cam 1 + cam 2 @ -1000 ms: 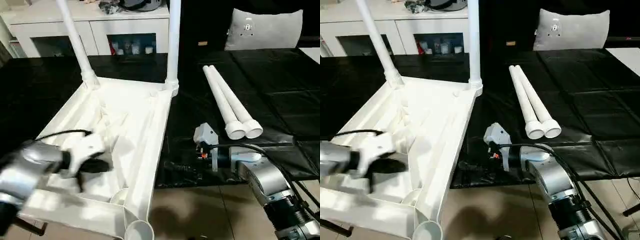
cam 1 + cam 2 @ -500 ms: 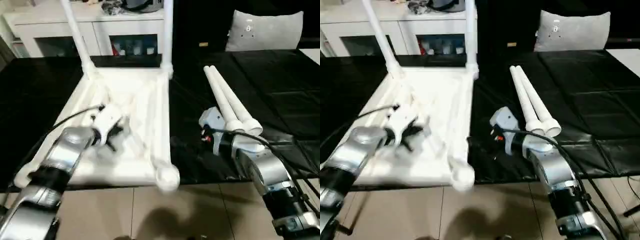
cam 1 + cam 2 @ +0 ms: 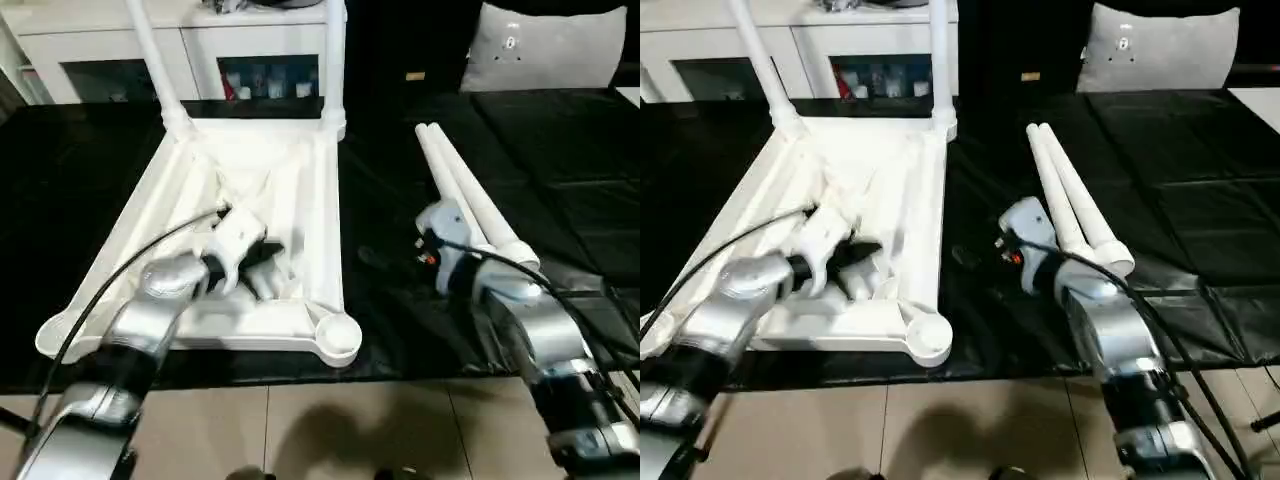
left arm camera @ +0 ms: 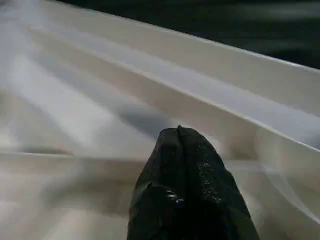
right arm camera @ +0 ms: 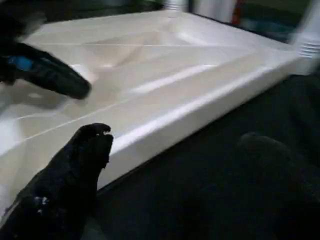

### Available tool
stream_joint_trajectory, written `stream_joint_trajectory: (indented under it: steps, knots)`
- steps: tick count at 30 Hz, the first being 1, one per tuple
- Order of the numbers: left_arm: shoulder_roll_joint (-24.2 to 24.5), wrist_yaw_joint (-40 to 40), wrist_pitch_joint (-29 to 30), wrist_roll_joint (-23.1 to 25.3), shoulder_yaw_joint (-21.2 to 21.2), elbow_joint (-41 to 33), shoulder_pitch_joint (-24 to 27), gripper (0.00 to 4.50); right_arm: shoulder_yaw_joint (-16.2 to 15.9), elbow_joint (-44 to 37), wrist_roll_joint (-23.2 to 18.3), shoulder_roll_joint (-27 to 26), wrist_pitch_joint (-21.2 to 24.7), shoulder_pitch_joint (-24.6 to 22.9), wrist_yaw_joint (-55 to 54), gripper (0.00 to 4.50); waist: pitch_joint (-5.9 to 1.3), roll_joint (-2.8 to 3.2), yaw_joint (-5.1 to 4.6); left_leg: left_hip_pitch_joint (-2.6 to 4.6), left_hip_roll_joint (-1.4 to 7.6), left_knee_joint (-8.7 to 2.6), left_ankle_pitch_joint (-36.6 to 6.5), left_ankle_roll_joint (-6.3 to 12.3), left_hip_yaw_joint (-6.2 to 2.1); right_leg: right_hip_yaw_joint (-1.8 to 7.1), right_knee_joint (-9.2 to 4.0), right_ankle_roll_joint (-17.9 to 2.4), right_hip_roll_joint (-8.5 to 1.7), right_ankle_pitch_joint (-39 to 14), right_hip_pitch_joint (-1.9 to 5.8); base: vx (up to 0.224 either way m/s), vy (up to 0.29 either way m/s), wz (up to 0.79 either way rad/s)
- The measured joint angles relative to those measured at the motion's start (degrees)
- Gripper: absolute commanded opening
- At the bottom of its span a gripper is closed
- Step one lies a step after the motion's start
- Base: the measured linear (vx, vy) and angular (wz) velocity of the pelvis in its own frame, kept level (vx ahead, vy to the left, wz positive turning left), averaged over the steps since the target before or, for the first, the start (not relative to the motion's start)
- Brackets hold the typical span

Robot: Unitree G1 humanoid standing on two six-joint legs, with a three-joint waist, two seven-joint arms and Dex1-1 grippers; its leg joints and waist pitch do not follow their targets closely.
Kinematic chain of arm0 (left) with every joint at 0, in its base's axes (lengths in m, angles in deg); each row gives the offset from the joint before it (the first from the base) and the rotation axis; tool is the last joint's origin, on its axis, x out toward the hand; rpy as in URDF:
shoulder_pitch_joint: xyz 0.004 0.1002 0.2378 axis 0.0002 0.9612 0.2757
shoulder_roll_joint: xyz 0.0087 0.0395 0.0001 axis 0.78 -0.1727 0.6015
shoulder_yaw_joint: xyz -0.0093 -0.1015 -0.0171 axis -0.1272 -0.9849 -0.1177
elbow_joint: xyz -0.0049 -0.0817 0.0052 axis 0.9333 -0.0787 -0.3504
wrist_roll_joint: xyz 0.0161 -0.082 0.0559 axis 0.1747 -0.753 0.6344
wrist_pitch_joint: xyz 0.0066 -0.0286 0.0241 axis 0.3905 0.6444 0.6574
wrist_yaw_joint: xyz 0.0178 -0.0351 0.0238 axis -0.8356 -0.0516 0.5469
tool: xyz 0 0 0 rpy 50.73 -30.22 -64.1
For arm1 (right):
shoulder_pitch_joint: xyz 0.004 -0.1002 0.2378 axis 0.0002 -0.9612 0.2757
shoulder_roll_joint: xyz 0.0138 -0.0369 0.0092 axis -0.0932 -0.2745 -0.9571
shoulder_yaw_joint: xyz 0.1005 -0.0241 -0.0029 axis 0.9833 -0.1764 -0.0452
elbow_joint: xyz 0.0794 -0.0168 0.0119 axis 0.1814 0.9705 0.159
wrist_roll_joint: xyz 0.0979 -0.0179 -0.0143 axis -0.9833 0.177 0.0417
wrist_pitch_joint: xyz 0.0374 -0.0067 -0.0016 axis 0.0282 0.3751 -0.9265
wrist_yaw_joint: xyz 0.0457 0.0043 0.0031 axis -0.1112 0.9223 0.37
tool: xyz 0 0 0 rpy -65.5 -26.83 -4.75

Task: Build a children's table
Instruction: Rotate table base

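The children's table's white top (image 3: pixel 190 215) lies upside down on the black surface, ribbed side up. Two legs (image 3: pixel 334 60) stand in its far corner sockets, while the near right socket (image 3: pixel 340 336) holds nothing. Two loose legs (image 3: pixel 465 190) lie side by side to the right. My left gripper (image 3: pixel 266 262) is shut, with its tips (image 4: pixel 178 132) pressed together over the ribs. My right gripper (image 5: pixel 175 136) is open just off the top's right edge, between it and the loose legs, and nothing sits between its fingers (image 5: pixel 80 160).
A white cabinet with glass doors (image 3: pixel 100 50) stands behind the black surface, and a grey cushion (image 3: pixel 545 55) sits at the back right. The surface's front edge runs just in front of the table top, with tiled floor (image 3: pixel 300 430) below.
The table top, which hung over the front edge a second ago, has slid back and lies flat on the black surface. My left gripper moved with it. The camera has also shifted.
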Motion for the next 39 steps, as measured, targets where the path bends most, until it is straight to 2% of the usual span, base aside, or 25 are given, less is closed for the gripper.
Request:
stream_joint_trajectory:
  steps: [5, 6, 7, 13, 19, 22, 25, 29, 33, 37, 39]
  knots:
    - [6.19, -10.67, 3.24, -1.59, 2.2, -6.87, 3.26, 0.04, -1.54, -5.37, -3.01, 5.22, 1.65, -2.07, 9.47, 4.5, 0.01, 0.01, 0.15, 0.54, 0.03, 0.0, -0.16, -0.39, 0.07, 0.09, 0.22, 0.36, 0.02, -0.21, 0.6, -0.011, -0.002, 0.0]
    - [6.83, -12.22, 4.22, -1.72, 2.52, -7.86, 3.27, 0.04, -1.68, -5.86, -3.21, 5.57, 1.92, -2.06, 10.66, 4.5, 0.02, 0.01, 0.12, 1.1, 0.03, -0.01, -0.17, -0.41, 0.08, 0.11, 0.22, 0.42, 0.02, -0.23, 0.85, 0.0, 0.0, 0.0]
    - [7.22, -13.72, 5.14, -1.92, 2.87, -8.67, 3.27, 0.04, -1.88, -6.03, -3.32, 5.89, 2.17, -2.03, 11.61, 4.5, 0.03, 0.01, 0.1, 1.25, 0.02, -0.02, -0.17, -0.41, 0.08, 0.12, 0.22, 0.45, 0.02, -0.25, 1.01, 0.0, 0.0, 0.0]
    - [8.53, -18.52, 8.36, -1.93, 5.45, -10.5, 3.23, 0.04, -2.92, -6.92, -4.35, 8.32, 3.01, -1.96, 15.12, 4.5, 0.03, 0.01, -0.01, 1.26, -0.03, -0.01, -0.14, -0.44, 0.08, 0.2, 0.19, 0.48, 0.02, -0.26, 1.08, 0.0, 0.0, 0.0]
    - [5.09, -11.63, 6.05, 4.68, 7.11, -3.6, -1.31, 0.04, -3.17, -7.59, -4.28, 8.59, 3.6, -1.54, 15.43, 4.5, -0.02, 0.09, 0.05, 1.23, -0.05, 0.0, -0.14, -0.44, 0.05, 0.2, 0.17, 0.53, 0.02, -0.21, 1.16, 0.0, 0.0, 0.0]
    - [3.69, -8.83, 6.44, 5.62, 7.12, -1.22, -1.71, 0.04, -3.1, -7.51, -3.96, 8.64, 3.63, -1.55, 14.65, 4.5, -0.03, 0.1, 0.03, 1.13, -0.04, 0.0, -0.12, -0.46, 0.05, 0.19, 0.17, 0.55, 0.03, -0.18, 1.17, 0.0, 0.0, 0.0]
    - [-0.75, -3.12, 6.49, 6.64, 7.05, 1.88, -4.39, 0.04, -2.83, -6.55, -3.02, 8.23, 4.01, -0.49, 11.92, 4.5, -0.06, 0.2, 0.12, 1.17, -0.07, 0.01, -0.12, -0.46, 0.06, 0.21, 0.16, 0.54, 0.0, -0.17, 1.15, 0.0, 0.0, 0.0]
    - [-5.59, 3.77, 5.98, 6.66, 5.33, 5.03, -5.85, 0.04, 0.05, -3.11, -2.38, 6.17, 5.4, 2.26, 5.3, 4.5, -0.07, 0.21, 0.01, 0.97, -0.06, 0.01, -0.11, -0.45, 0.05, 0.18, 0.08, 0.55, 0.02, -0.16, 1.14, 0.0, 0.0, 0.0]
    - [-8.44, 5.77, 6.02, 6.32, 4.45, 4.36, -5.72, 0.04, 2.88, 1.1, -0.61, 3.68, 6.13, 4.93, -2.47, 4.5, -0.07, 0.21, -0.04, 0.73, -0.05, 0.0, -0.11, -0.46, 0.05, 0.16, 0.03, 0.54, 0.02, -0.15, 0.96, 0.0, 0.0, 0.0]
    - [-8.22, 5.75, 6.39, 5.03, 3.4, 1.49, -4.35, 0.04, 3.43, 2.2, -0.1, 2.01, 6.14, 5.47, -6.44, 4.5, -0.07, 0.22, -0.03, 0.68, -0.04, -0.04, -0.03, -0.29, 0.06, 0.17, 0.03, 0.42, 0.02, -0.1, 0.83, 0.0, 0.0, 0.0]
    - [-7.88, 5.8, 8.07, 3.35, 1.77, -0.86, -2.56, 0.33, 4.15, 5.66, 2.03, -0.25, 7.1, 8.2, -13.15, 4.5, -0.07, 0.22, -0.43, 0.49, -0.04, -0.02, -0.03, -0.3, 0.08, 0.19, 0.09, 0.4, 0.02, -0.08, 0.74, 0.0, 0.0, 0.0]
